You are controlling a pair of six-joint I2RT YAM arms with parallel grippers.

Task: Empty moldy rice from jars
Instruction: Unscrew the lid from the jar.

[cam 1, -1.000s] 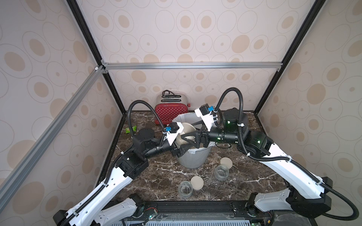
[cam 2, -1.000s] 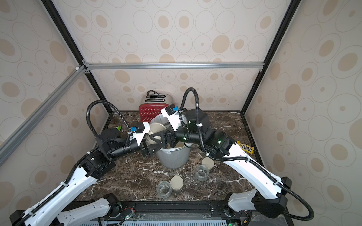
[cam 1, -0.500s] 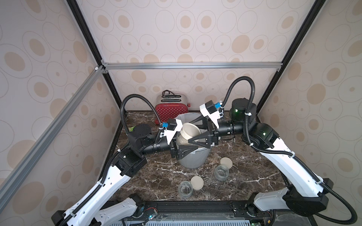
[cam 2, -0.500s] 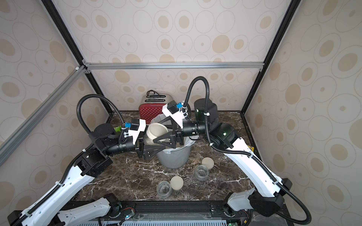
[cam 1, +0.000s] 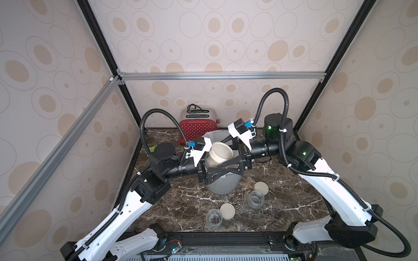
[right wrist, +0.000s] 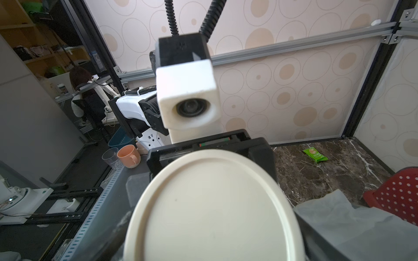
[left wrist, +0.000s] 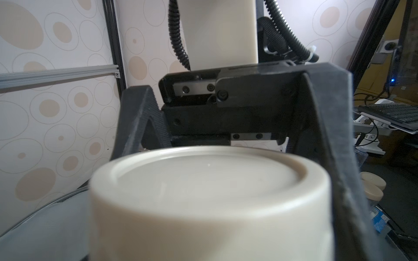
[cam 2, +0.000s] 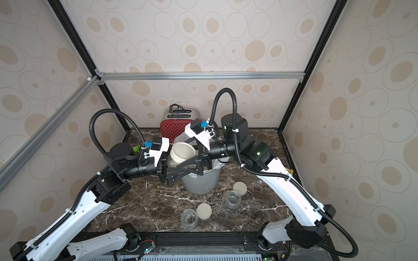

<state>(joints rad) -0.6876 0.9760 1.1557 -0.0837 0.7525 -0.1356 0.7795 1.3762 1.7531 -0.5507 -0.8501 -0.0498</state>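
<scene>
Jar [cam 1: 210, 163] number three is the one that matters right now. It has its lid [cam 1: 221, 151] on and is held up in the air over the grey bin [cam 1: 222, 188], which sits mid-desk toward the back edge. It's tipped over, with its long axis running pretty much side to side across the desk and the lid end aimed at the right arm and a bit upward.

Left end effector [cam 1: 207, 168] is clamped on the glass body. Right end effector [cam 1: 224, 156] faces the lid head-on, fingers spread wide on either side of it, not pinching as far as I can see.

So the lid's dead ahead of the right one, and my guess is the next bit is closing on it and twisting it off. Can't really make out the rice through the glass. Two open jars [cam 1: 213, 218] stand near the front edge and look empty.
</scene>
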